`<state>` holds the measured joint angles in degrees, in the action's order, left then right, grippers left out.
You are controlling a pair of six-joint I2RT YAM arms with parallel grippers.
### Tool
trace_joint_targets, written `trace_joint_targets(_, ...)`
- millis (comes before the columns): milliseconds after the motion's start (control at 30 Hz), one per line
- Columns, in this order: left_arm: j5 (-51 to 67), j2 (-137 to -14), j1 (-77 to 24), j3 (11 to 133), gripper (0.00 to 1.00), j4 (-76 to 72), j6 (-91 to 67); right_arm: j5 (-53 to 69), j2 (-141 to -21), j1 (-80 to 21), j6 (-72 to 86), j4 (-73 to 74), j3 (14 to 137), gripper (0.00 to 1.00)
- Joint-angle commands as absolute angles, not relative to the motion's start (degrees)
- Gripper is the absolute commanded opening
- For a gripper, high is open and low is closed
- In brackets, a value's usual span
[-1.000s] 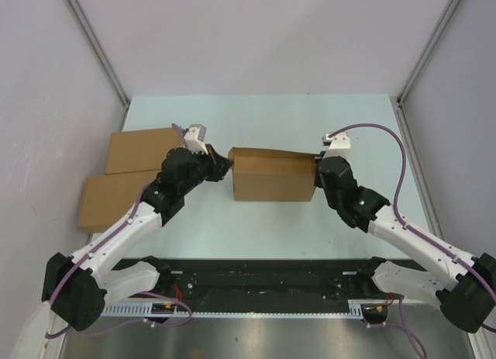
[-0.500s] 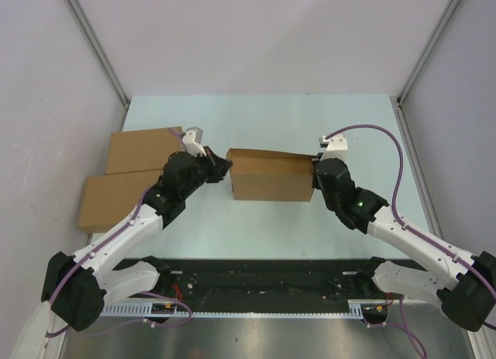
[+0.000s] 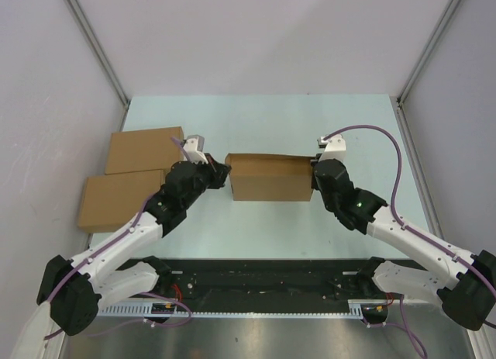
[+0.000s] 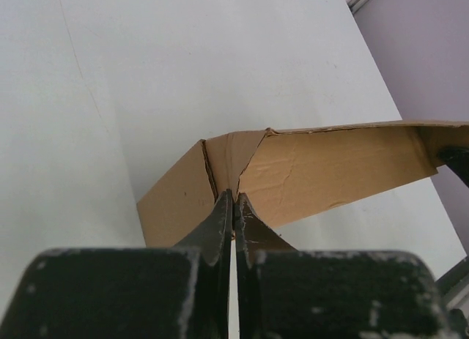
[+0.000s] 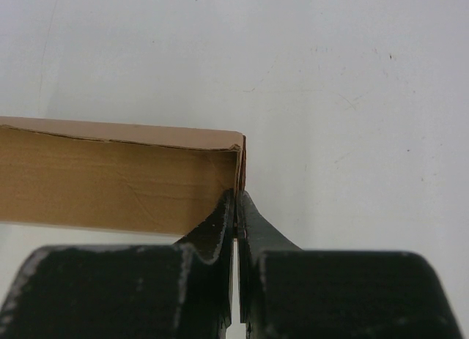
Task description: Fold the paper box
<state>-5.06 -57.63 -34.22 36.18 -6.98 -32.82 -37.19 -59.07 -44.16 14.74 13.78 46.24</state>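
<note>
Your left gripper [image 3: 222, 173] and right gripper [image 3: 315, 175] each pinch closed on an opposite end of the brown paper box [image 3: 271, 184], which is held above the pale tabletop [image 3: 271, 126].

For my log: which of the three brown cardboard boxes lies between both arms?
The paper box at the centre, walls raised; the two flat boxes lie apart at the left.
</note>
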Motion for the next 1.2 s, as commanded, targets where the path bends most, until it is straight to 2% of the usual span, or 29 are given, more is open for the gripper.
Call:
trace_joint_targets(0,-7.8,-56.0,-35.6,33.8,0.01,-9.3,-28.3,-35.1,-59.9,-45.2,14.9,15.9,45.3,0.0)
trace_joint_targets(500,-16.7,-57.7,-39.4,28.0,0.02,-12.0,-28.3,-37.0,-59.7,-46.9,14.3,16.1,45.3,0.01)
trace_joint_targets(567,-17.3,-58.0,-39.7,27.3,0.02,-12.1,-28.9,-37.5,-59.0,-47.2,14.3,16.5,45.3,0.07)
trace_joint_targets(600,-18.0,-58.0,-39.8,27.1,0.02,-12.0,-29.4,-37.8,-58.7,-47.3,14.4,16.6,45.3,0.16)
trace_joint_targets(667,-18.6,-58.0,-40.2,26.9,0.02,-11.8,-29.5,-38.1,-57.7,-47.5,14.1,17.0,45.3,0.27)
trace_joint_targets(700,-19.2,-58.1,-40.3,27.0,0.03,-11.5,-29.7,-38.3,-57.2,-47.6,14.1,17.1,45.3,0.37)
trace_joint_targets(833,-20.1,-58.0,-40.3,27.5,0.02,-10.6,-29.8,-39.4,-54.4,-48.4,13.9,17.8,45.4,0.53)
trace_joint_targets(967,-20.7,-58.1,-40.6,27.9,0.02,-9.9,-29.8,-40.4,-51.9,-48.7,14.3,19.8,46.6,0.61)
trace_joint_targets(1167,-21.1,-58.3,-41.0,27.6,0.03,-10.2,-30.1,-40.1,-47.1,-49.0,14.7,19.4,47.2,0.64)
